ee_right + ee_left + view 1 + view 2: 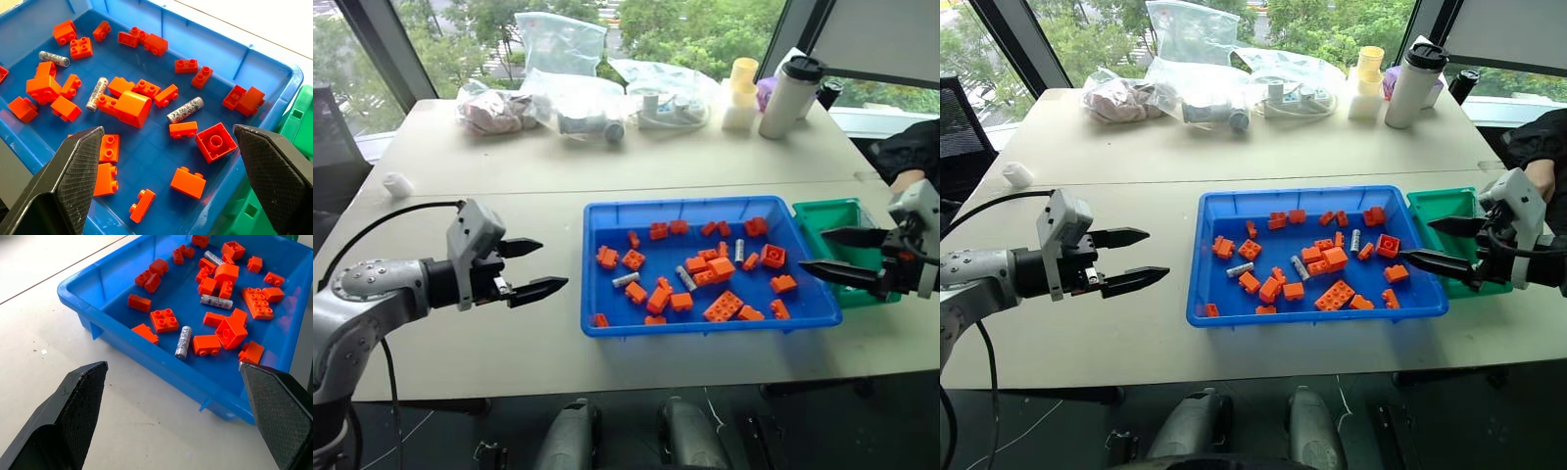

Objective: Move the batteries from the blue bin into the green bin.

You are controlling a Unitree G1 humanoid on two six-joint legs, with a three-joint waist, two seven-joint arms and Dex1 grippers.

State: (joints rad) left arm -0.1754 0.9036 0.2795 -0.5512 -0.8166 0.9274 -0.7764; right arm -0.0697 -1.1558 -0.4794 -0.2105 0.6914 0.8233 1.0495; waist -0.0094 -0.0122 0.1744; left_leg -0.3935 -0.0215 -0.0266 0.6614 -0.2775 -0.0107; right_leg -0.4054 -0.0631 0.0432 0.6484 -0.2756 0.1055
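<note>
Batteries (626, 279): three, among orange bricks (722, 306) in blue bin (607, 328). Green bin (822, 212): right, touching. Far: bags (563, 103), thermos (790, 96). Left gripper (532, 266), right gripper (834, 255): spread, empty.

Orange bricks (722, 305) crowd the batteries (685, 278) in the blue bin (607, 326).
</note>
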